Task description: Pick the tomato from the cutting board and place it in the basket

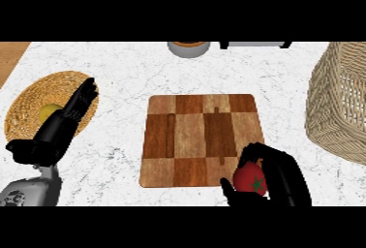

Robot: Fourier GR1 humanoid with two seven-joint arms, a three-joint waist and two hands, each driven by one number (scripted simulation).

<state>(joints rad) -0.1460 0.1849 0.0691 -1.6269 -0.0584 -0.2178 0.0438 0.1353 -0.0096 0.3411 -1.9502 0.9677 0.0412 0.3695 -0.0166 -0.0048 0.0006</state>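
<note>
The red tomato (250, 180) with a green stem sits at the near right corner of the chequered wooden cutting board (191, 138). My right hand (280, 175) is curled round the tomato, thumb on its left, fingers over its top and right. The wicker basket (340, 101) stands at the right edge of the counter, beyond the hand. My left hand (66, 121) rests open at the left, fingers straight, lying over a woven mat.
A round woven mat (36, 99) with a yellow object (47, 111) on it lies at the left. A grey cup (189, 48) and a dark item (253, 44) stand at the back edge. White marble counter (129, 72) surrounds the board.
</note>
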